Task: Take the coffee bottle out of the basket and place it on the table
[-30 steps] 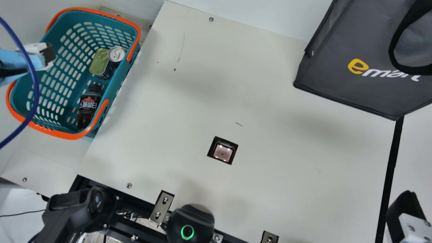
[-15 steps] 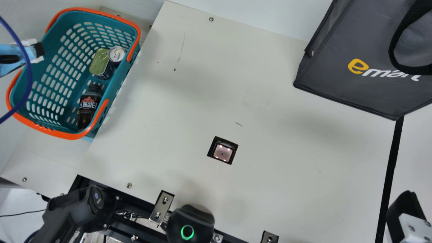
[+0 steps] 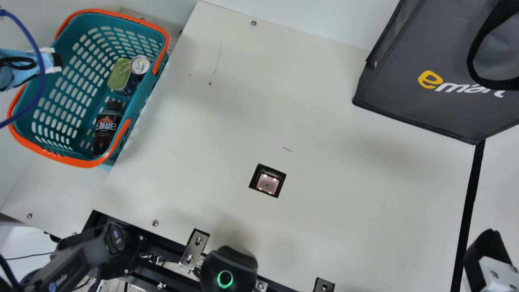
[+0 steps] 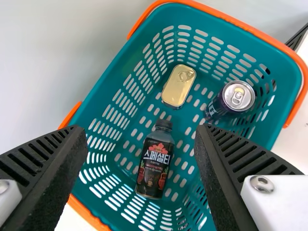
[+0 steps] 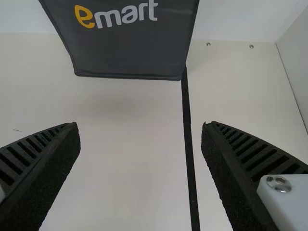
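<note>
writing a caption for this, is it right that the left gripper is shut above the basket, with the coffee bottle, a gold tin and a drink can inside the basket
Not quite: the left gripper is open, its fingers apart in the left wrist view. It is above the basket, with the coffee bottle, gold tin and drink can inside.

Teal basket (image 3: 81,28) on L w/ coffee bottle (image 3: 106,132), drink can (image 3: 140,65) & flat tin (image 3: 119,76) inside; dark bag (image 3: 405,52), upper R, on tabletop (image 3: 344,194).
</note>
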You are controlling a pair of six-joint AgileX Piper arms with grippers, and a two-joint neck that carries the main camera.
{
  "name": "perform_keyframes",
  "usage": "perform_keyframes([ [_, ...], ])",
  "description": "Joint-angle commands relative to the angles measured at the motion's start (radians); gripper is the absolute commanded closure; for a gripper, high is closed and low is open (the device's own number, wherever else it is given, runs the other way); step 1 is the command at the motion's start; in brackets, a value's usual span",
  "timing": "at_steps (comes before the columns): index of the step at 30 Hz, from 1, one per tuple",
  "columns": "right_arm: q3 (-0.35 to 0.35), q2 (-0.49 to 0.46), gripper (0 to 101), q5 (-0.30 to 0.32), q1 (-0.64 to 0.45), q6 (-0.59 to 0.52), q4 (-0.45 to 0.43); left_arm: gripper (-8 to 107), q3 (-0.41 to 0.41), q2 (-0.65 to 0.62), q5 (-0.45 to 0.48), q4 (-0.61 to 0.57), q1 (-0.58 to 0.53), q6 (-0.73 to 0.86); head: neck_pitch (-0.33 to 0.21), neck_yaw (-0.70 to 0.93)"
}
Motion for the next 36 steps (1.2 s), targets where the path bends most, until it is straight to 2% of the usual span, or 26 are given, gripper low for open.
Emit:
perform_keyframes([
  [1, 0.0, 0.0, 10, 0.0, 0.0, 0.0, 0.0, 9, -0.003, 0.025, -0.006, 0.001, -0.001, 0.0, -0.026, 0.002],
  [36, 0.0, 0.0, 10, -0.001, 0.0, 0.0, 0.0, 9, -0.062, 0.382, -0.111, -0.036, -0.014, 0.097, -0.026, 0.002],
])
